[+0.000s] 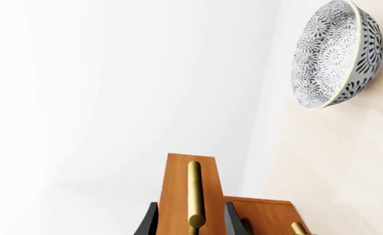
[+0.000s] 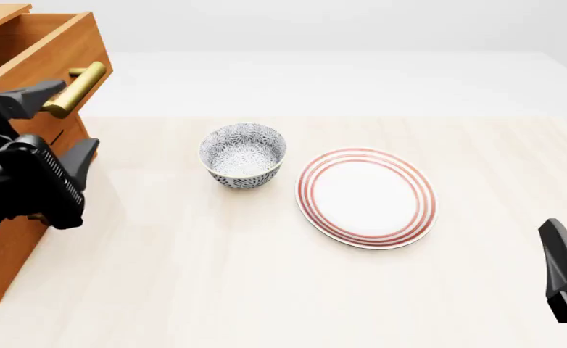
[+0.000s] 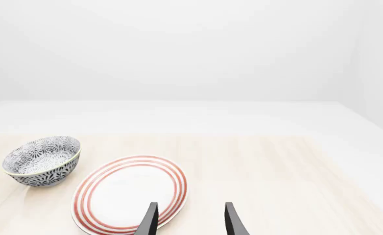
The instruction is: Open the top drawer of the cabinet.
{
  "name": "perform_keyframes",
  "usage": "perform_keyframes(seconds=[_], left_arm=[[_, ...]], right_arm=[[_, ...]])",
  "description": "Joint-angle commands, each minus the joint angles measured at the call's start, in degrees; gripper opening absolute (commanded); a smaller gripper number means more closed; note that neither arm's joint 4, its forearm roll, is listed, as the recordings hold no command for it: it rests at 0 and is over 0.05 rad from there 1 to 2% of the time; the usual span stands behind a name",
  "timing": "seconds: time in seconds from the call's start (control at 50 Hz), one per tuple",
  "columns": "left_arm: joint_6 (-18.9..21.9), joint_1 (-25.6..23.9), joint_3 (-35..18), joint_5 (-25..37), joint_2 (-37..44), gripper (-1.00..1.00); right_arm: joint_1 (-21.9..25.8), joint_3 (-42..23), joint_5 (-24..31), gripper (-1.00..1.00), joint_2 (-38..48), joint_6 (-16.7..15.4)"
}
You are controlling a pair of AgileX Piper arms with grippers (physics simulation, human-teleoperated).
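My left hand (image 2: 56, 125) straddled the brass handle (image 2: 75, 88) of the top drawer (image 2: 42, 51), fingers spread wide to either side of the bar and not yet pinching it, so I judged a closing squeeze had to come before any pull. The drawer already stood out from the cabinet (image 2: 13, 239) at about ten o'clock on the worktop (image 2: 216, 290). My right hand (image 3: 189, 220) hung idle and open well to the right of the plate (image 2: 366, 197), with the bowl (image 2: 243, 154) just beside that.

Bowl (image 2: 243, 154) between cabinet (image 2: 17, 145) and plate (image 2: 366, 197)
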Motion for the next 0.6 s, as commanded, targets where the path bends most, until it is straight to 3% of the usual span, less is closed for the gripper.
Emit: perform_keyframes(seconds=[0.02, 0.08, 0.36, 0.42, 0.46, 0.6], left_arm=[[-5.4, -2.0, -4.3, 8.1, -3.0, 1.0], [-10.1, -2.4, -8.4, 14.4, -4.0, 1.0], [-23.8, -3.7, -18.2, 28.2, -5.8, 1.0], [-26.0, -1.8, -19.9, 32.4, -6.2, 1.0], [-30.5, -3.5, -23.6, 36.0, -4.9, 1.0], [-35.6, -1.7, -25.8, 40.9, -5.2, 1.0]], right_arm=[[0.0, 0.0, 0.1, 1.0, -0.1, 0.1], [0.0, 0.0, 0.1, 1.0, -0.1, 0.1], [0.0, 0.0, 0.1, 1.0, -0.1, 0.1], [0.0, 0.0, 0.1, 1.0, -0.1, 0.1], [0.0, 0.0, 0.1, 1.0, -0.1, 0.1], [0.0, 0.0, 0.1, 1.0, -0.1, 0.1]])
